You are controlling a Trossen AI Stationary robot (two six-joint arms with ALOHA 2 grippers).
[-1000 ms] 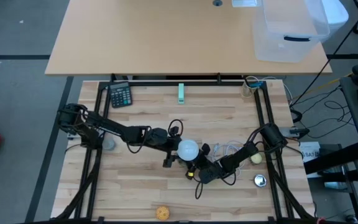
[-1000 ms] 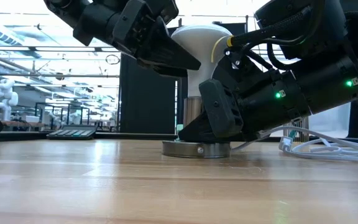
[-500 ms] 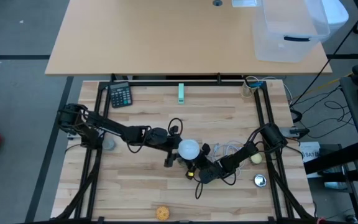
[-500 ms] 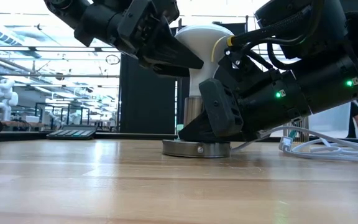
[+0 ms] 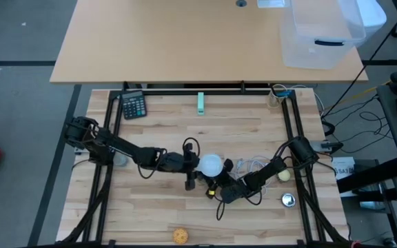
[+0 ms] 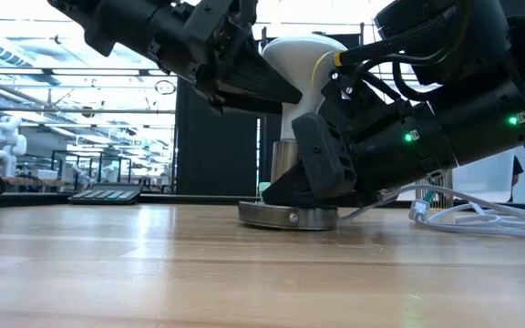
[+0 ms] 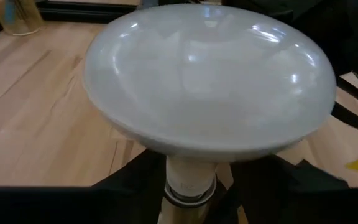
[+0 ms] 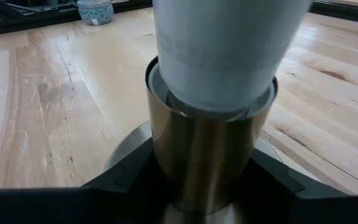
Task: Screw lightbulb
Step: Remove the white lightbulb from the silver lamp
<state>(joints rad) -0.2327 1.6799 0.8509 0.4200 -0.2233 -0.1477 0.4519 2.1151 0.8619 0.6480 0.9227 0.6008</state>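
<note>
Left gripper (image 5: 191, 167): at the globe's left side; grip cannot be told.
Lightbulb (image 5: 209, 164): upright, mid-table, neck in the brass socket (image 8: 207, 155).
Right gripper (image 8: 201, 186): fingers clamp the socket, bracing it.
Advice: seat grip squarely, then twist level.

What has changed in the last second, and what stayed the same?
The left gripper turned in place, its fingers narrowing around the lightbulb. The right gripper kept holding the brass socket; the bulb stayed upright in it.

bright windows (image 6: 62, 91) behind wooden table (image 6: 153, 264)
</note>
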